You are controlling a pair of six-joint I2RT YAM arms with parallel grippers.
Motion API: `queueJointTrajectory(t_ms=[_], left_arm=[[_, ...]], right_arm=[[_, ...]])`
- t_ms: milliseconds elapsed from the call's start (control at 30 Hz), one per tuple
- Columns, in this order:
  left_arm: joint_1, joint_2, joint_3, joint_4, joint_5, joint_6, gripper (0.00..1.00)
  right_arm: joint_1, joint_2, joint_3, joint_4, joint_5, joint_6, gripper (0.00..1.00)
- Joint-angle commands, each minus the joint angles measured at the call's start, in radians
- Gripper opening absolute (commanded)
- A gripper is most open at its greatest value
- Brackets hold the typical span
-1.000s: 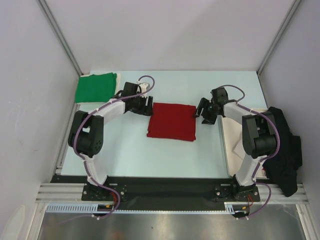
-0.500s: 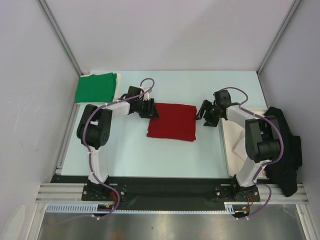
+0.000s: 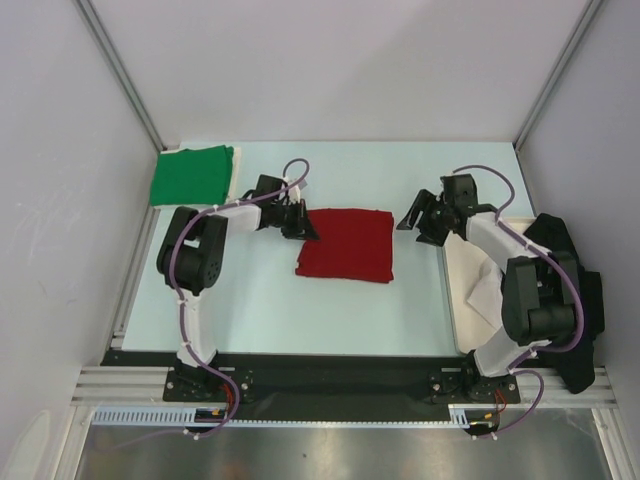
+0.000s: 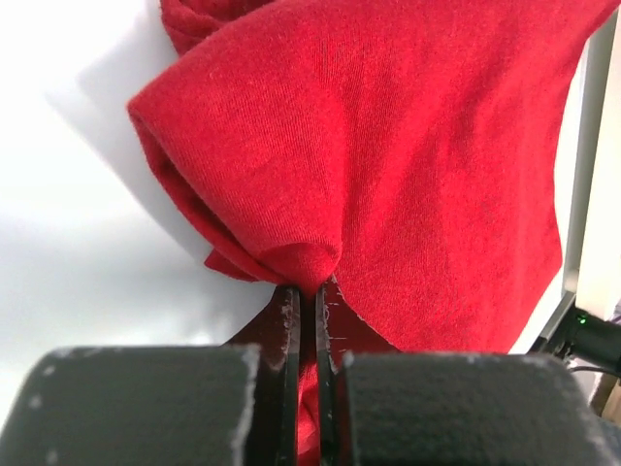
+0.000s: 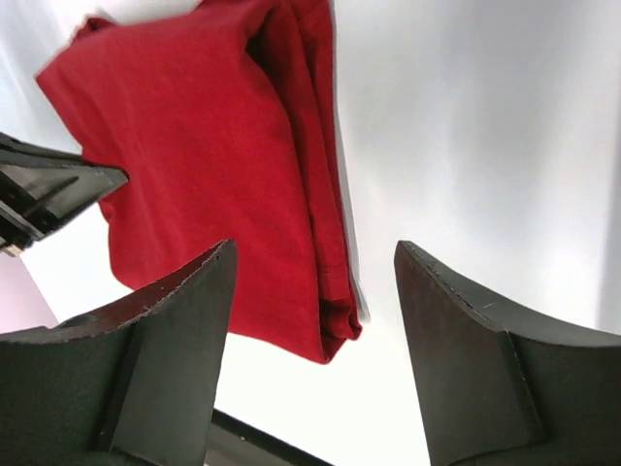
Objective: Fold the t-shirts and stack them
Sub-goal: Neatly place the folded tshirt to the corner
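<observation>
The folded deep red t-shirt (image 3: 348, 245) lies flat in the middle of the table. My left gripper (image 3: 300, 222) is at the middle of its left edge, shut on a pinched fold of the red cloth (image 4: 408, 146); in the left wrist view the left gripper (image 4: 309, 291) has its jaws pressed together with cloth between them. My right gripper (image 3: 412, 220) stands open just off the shirt's upper right corner. In the right wrist view the right gripper (image 5: 315, 244) frames the shirt's folded edge (image 5: 213, 165) without touching it. The green t-shirt (image 3: 190, 175) lies folded at the back left corner.
A black garment (image 3: 570, 300) is heaped at the right edge, partly on a flat cream board (image 3: 475, 280) under my right arm. White walls and metal frame posts close in the table on three sides.
My left gripper has shut on the middle of the red t-shirt's left edge. My right gripper has drawn a little to the right, away from the shirt, and stayed open.
</observation>
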State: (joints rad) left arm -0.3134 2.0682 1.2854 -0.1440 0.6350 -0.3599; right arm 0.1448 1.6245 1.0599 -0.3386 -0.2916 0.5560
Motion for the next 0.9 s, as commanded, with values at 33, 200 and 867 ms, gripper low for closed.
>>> queueJointTrajectory(t_ms=[33, 200, 867], left_arm=[[0.042, -0.103, 0.024, -0.064, 0.008, 0.125, 0.0], [0.095, -0.125, 0.144, -0.264, -0.158, 0.357, 0.0], [0.155, 0.115, 0.885, -0.612, -0.807, 0.766, 0.0]], right_arm=[[-0.037, -0.089, -0.001, -0.028, 0.026, -0.021, 0.71], [-0.071, -0.146, -0.003, -0.062, 0.045, -0.048, 0.71], [-0.136, -0.252, -0.047, -0.119, 0.095, -0.103, 0.71]])
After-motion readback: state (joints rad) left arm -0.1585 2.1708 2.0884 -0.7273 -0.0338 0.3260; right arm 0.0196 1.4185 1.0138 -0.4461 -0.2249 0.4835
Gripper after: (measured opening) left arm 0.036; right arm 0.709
